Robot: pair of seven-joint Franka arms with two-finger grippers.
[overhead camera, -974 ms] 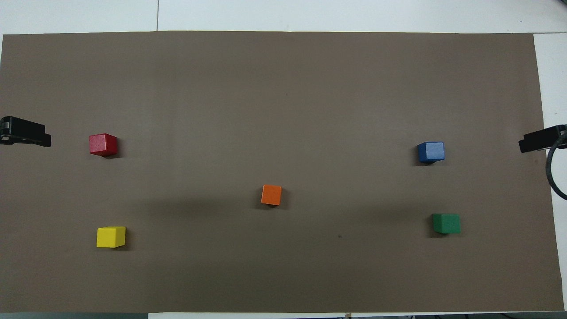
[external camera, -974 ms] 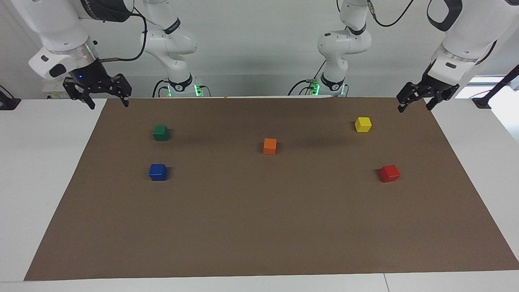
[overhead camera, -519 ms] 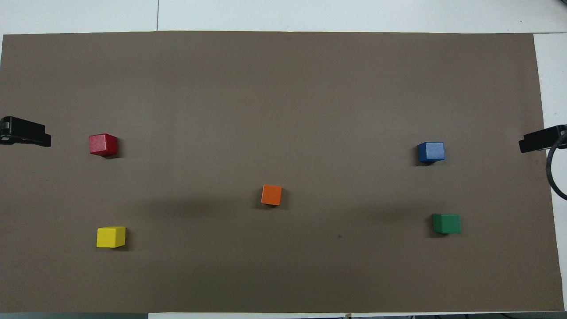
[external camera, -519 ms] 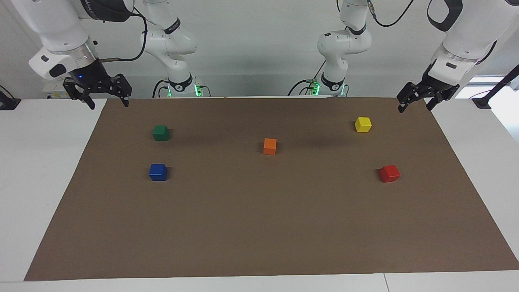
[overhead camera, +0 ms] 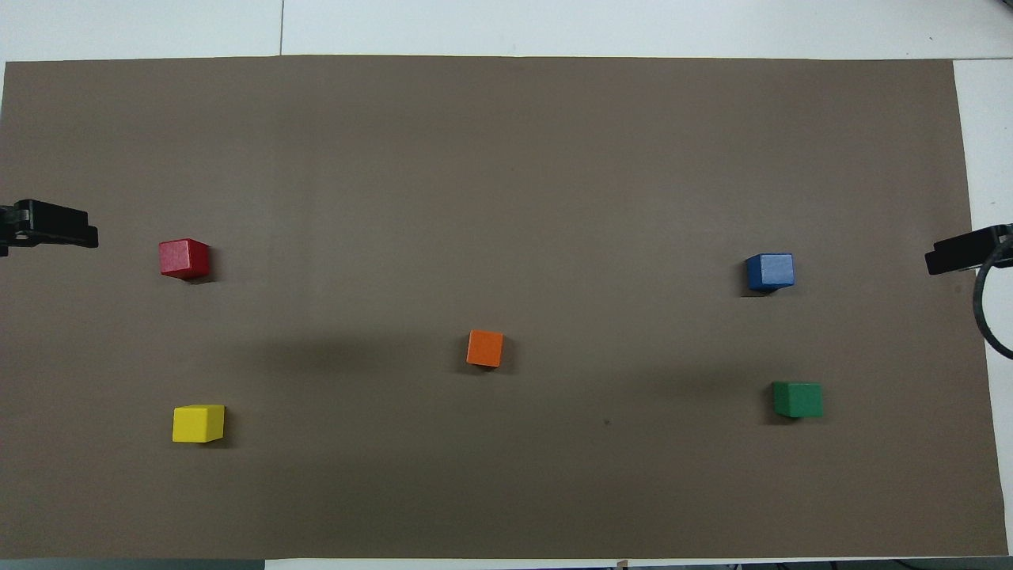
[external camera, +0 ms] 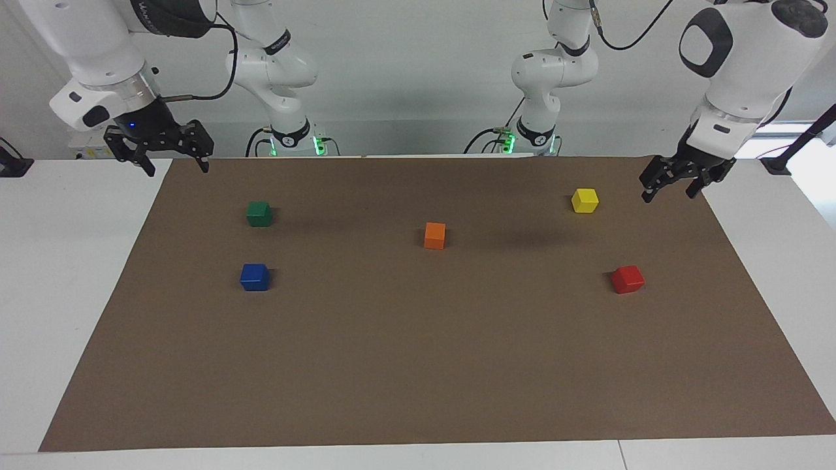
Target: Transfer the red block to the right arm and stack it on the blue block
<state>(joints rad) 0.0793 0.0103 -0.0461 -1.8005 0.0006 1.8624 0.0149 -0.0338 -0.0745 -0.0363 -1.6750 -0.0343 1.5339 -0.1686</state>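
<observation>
Two open, empty end effectors; red and blue blocks sit at opposite ends of the desk.
Right end effector (external camera: 171, 162) waits over the mat's side edge, fingers spread, holding nothing, with the green block (external camera: 258, 213) and, farther from the robots, the blue block (external camera: 255, 277) below it. Left end effector (external camera: 676, 177), also spread and empty, hangs beside the red block, which a careless descent could clip; the yellow block lies farther away. An off-centre grasp risks a fumbled handover.
</observation>
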